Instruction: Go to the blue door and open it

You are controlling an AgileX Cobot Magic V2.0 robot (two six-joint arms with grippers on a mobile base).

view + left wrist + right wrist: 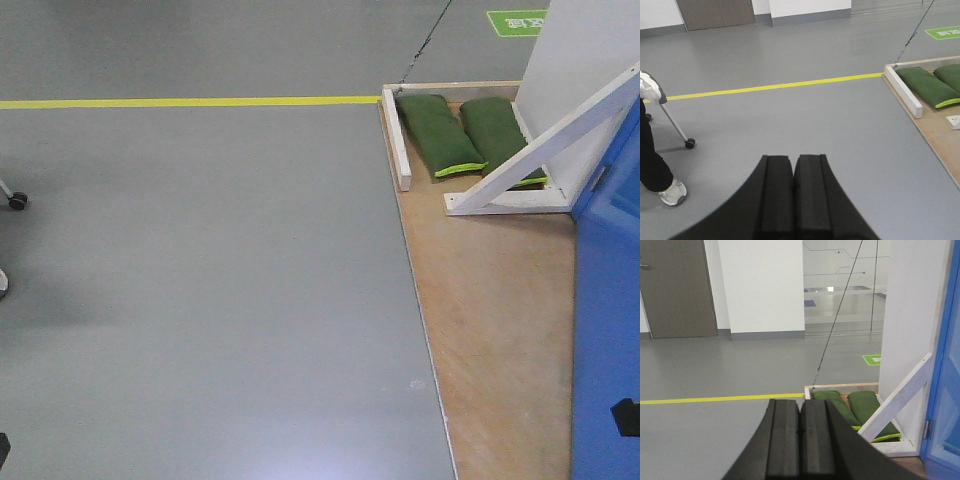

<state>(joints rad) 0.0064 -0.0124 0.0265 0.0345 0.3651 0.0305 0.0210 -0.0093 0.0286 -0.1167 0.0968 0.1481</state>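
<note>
Front view, door: there it is, the large glossy bright-blue flat door point(606, 330), filling the lower right edge and standing on the pale wooden platform point(490, 300).
Front view, floor: mostly open grey floor point(200, 280), a yellow tape line point(190, 101) running across to the platform's corner.
Front view, ballast: two dark green sandbags point(437, 135) lie side by side behind a white slanted wooden brace point(545, 140).
Front view, doubt: a small black shape point(627, 417) sits at the door's right edge; I cannot tell what it is.
Left wrist view, left claw point(793, 185): black fingers pressed flat together, nothing between them, pointing over bare floor.
Left wrist view, bystander: a dark trouser leg and white shoe point(671, 192) at the left, a small caster wheel point(689, 144) nearby.
Right wrist view, right claw point(800, 440): also pressed together and holding nothing, aimed at the brace with the blue panel off to its right.
Right wrist view, hinge: a small metal hinge point(926, 429) shows low on the blue edge.
Handling: I'd judge it stiff and heavy, swinging only about its hinges; the slick face gives no purchase.
Hold: a handle is the place, but none shows in these views.
</note>
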